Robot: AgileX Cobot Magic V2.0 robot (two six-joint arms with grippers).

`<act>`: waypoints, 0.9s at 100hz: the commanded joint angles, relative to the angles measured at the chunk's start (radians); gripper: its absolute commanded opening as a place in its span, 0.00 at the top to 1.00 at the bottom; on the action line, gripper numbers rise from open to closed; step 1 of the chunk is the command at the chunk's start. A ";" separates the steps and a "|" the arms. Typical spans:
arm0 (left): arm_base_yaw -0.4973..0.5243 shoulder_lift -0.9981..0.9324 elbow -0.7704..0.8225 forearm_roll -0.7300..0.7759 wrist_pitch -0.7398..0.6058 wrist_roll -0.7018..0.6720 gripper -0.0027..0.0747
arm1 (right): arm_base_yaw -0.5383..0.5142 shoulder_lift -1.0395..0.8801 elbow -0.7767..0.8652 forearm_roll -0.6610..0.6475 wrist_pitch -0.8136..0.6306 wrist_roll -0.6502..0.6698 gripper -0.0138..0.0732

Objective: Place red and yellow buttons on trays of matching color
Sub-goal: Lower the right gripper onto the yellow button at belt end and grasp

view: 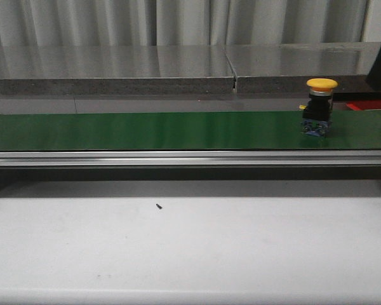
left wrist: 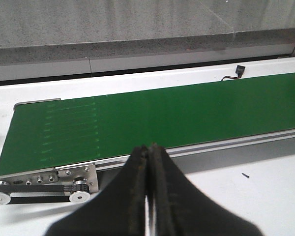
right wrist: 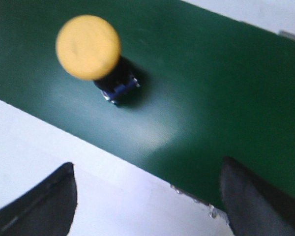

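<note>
Green belt: the long conveyor belt (view: 152,130) runs flat across the front view from edge to edge, with a silver aluminium rail (view: 178,157) along its near side.
White tabletop: the table (view: 190,248) lies in front of the belt; a small dark screw (view: 159,205) rests on it, left of centre and well apart from everything else.
Left gripper: in the left wrist view the left gripper (left wrist: 148,196) hangs over the table just short of the belt's near rail, its two black fingers pressed together with nothing between them.
Belt end: the same view shows the belt's roller end with a silver bracket and toothed pulleys (left wrist: 78,189), and a small black connector on a thin wire (left wrist: 238,71) on the table beyond the belt.
Grey ledge: a speckled stone-like shelf (view: 114,79) runs behind the belt.
Yellow button: the yellow-capped push button (view: 320,105) stands upright on the belt towards its right end, on a black and blue base.
Right gripper: the right gripper (right wrist: 147,199) hovers above the belt's edge near the button, fingers spread wide and empty; the button sits beyond them, off to one side, not between them.
Red tray: a thin strip of the red tray (view: 371,105) shows behind the belt, just right of the button.
</note>
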 commanded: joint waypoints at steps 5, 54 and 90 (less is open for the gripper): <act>-0.010 0.002 -0.028 -0.025 -0.059 -0.001 0.99 | 0.037 -0.010 -0.022 0.016 -0.096 -0.019 0.16; -0.010 0.002 -0.028 -0.025 -0.059 -0.001 0.99 | 0.055 0.139 -0.091 0.026 -0.186 -0.025 0.16; -0.010 0.002 -0.028 -0.025 -0.059 -0.001 0.99 | 0.052 0.165 -0.122 0.028 -0.157 -0.025 0.62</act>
